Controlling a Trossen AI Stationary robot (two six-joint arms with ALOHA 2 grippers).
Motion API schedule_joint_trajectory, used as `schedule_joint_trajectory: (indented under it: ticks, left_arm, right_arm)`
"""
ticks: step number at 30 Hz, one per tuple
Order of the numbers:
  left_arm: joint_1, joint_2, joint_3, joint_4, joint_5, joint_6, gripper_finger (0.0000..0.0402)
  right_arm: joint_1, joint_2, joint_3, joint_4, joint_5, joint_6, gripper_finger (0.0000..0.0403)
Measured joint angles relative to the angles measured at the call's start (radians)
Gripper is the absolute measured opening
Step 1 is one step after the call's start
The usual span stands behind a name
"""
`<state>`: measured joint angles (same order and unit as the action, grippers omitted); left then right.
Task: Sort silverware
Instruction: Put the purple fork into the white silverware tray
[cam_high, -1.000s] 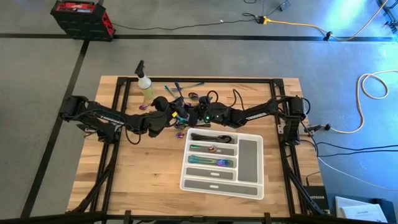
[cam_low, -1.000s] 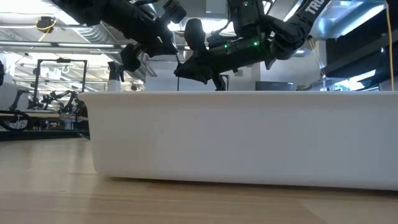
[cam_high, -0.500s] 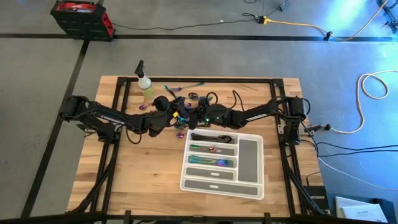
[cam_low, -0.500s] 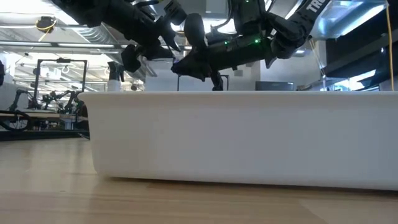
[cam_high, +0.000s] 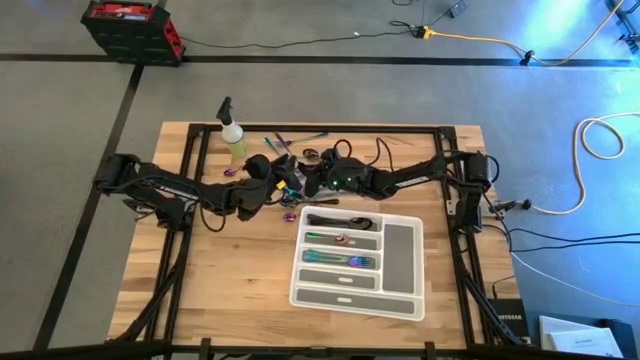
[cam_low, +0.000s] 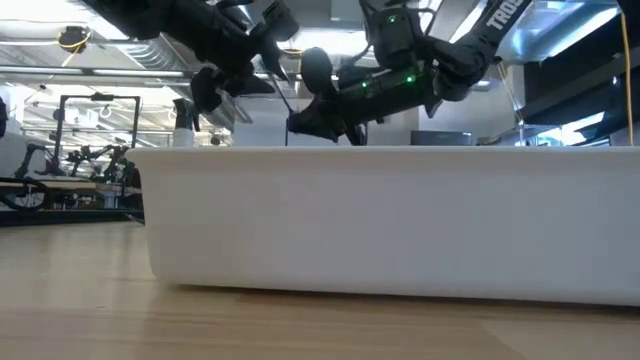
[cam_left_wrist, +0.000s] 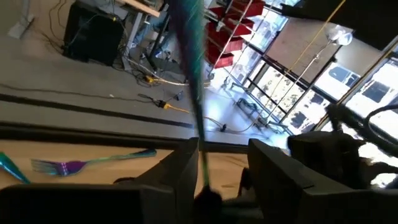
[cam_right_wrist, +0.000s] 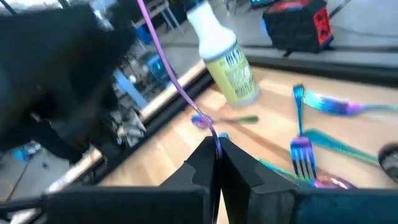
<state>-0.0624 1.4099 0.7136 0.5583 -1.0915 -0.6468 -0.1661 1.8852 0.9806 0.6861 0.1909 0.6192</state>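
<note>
Right wrist view: right gripper (cam_right_wrist: 216, 151) clamped on a utensil (cam_right_wrist: 163, 65); left gripper (cam_left_wrist: 219, 167) fingers apart around it.

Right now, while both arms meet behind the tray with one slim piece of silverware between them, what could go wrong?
1. The right end effector pinches the slim utensil only near one end. The left end effector stands open around what seems to be the same piece, so it may swing or slip out.
2. Both end effectors are very close together, so they could bump when pulling apart.
3. The spray bottle stands nearby, and a wide swing might knock it over.
</note>
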Motion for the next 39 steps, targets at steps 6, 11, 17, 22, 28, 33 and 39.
schedule_joint_trajectory:
  ticks: [6, 11, 17, 22, 28, 33, 39]
  left_arm:
    - [-0.026, -0.031, 0.0, -0.003, -0.02, 0.108, 0.0125]
    - [-0.051, -0.063, 0.0, -0.028, -0.023, 0.214, 0.0125]
    - [-0.075, -0.089, 0.0, -0.047, -0.003, 0.351, 0.0125]
    - [-0.077, -0.096, 0.0, -0.047, 0.254, 0.625, 0.0125]
    - [-0.075, -0.076, 0.0, 0.028, 0.472, 0.85, 0.0125]
    - [-0.059, -0.051, 0.0, 0.102, 0.401, 0.861, 0.0125]
    - [-0.004, -0.003, 0.0, 0.11, 0.415, 0.729, 0.0125]
  right_arm:
    - [-0.023, -0.042, -0.036, -0.031, 0.039, -0.028, 0.0]
    - [-0.059, -0.124, -0.111, -0.032, 0.07, -0.03, 0.0]
    - [-0.07, -0.259, -0.222, -0.101, 0.07, -0.051, 0.0]
    - [-0.048, -0.343, -0.274, -0.261, 0.07, -0.077, 0.0]
    - [0.005, -0.357, -0.274, -0.388, 0.123, -0.131, 0.0]
    - [0.058, -0.357, -0.274, -0.416, 0.21, -0.159, 0.0]
    - [0.101, -0.357, -0.266, -0.402, 0.181, -0.197, 0.0]
